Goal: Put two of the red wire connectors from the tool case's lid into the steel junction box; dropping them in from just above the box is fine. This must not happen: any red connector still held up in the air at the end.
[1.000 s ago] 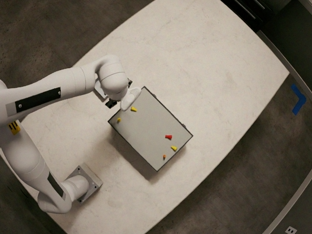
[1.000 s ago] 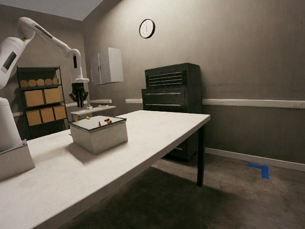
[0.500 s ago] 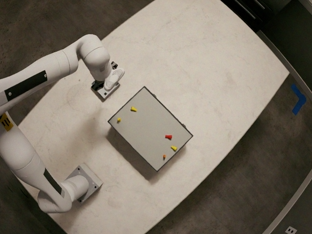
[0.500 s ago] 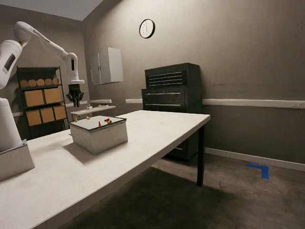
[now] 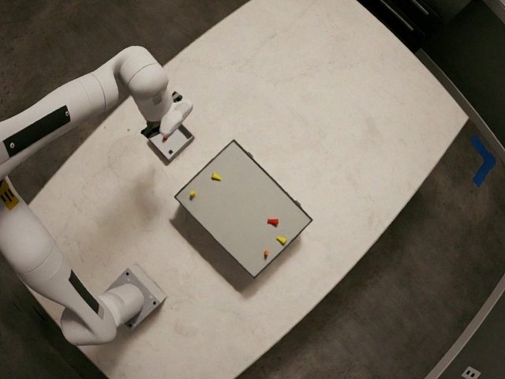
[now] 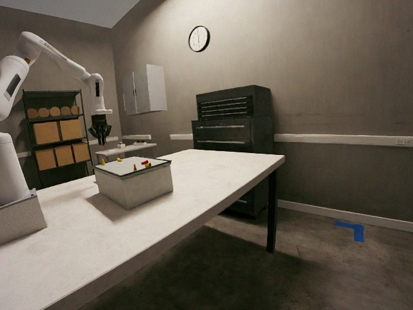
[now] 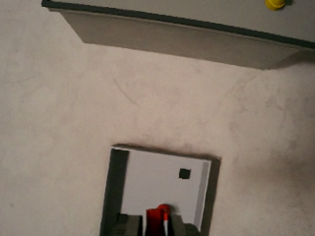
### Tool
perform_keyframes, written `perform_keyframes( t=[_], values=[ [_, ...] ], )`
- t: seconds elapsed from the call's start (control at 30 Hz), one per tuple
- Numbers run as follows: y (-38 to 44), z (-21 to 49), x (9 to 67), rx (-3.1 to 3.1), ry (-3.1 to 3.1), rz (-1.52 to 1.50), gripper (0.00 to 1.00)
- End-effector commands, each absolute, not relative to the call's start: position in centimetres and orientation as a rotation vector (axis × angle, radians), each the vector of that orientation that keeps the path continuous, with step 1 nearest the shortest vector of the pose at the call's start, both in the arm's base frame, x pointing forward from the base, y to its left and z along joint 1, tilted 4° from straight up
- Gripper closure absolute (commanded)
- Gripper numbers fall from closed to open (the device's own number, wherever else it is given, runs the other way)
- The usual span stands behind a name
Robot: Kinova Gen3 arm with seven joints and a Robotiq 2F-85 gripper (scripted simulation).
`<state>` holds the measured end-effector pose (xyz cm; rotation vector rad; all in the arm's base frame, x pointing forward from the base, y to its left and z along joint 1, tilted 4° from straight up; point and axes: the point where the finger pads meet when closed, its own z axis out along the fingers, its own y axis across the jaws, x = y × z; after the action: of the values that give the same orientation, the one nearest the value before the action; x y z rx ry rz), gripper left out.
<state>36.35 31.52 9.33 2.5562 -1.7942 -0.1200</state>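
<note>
My gripper (image 5: 165,136) (image 6: 103,141) (image 7: 158,225) is shut on a red wire connector (image 7: 156,217) (image 6: 104,144). It hangs above the steel junction box (image 5: 178,142) (image 7: 157,179), a small open square tray on the table. A red spot under the fingers in the top view may be the held connector or another one in the box; I cannot tell which. Another red connector (image 5: 272,221) (image 6: 144,162) lies on the grey lid of the tool case (image 5: 241,196) (image 6: 128,168) (image 7: 197,10), well to the right of the gripper.
Yellow connectors (image 5: 215,176) (image 5: 192,194) (image 5: 281,239) and an orange one (image 5: 266,253) lie on the lid; one yellow (image 7: 276,4) shows in the wrist view. The arm's base (image 5: 136,299) is bolted near the table's front left. The case stands taller than the box.
</note>
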Motion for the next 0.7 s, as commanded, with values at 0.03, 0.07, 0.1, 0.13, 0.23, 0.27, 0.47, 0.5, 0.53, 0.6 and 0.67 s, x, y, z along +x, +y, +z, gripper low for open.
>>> perform_keyframes(
  t=[0.03,0.07,0.1,0.13,0.23,0.27,0.47,0.5,0.53,0.6,0.67],
  values=[
    [31.6,9.4,36.4,2.559,-1.792,-0.119,0.81],
    [31.6,9.4,36.4,2.559,-1.792,-0.119,0.81],
    [31.6,9.4,36.4,2.559,-1.792,-0.119,0.81],
    [31.6,9.4,36.4,2.559,-1.792,-0.119,0.81],
    [31.6,9.4,36.4,2.559,-1.792,-0.119,0.81],
    [31.6,9.4,36.4,2.559,-1.792,-0.119,0.81],
    [31.7,9.0,36.3,2.559,-1.792,-0.119,0.81],
    [31.7,8.8,36.3,2.559,-1.792,-0.119,0.81],
    [31.7,8.6,36.3,2.559,-1.792,-0.119,0.81],
    [31.7,8.6,36.3,2.559,-1.792,-0.119,0.81],
    [31.7,7.8,36.3,2.559,-1.792,-0.119,0.81]
  ],
)
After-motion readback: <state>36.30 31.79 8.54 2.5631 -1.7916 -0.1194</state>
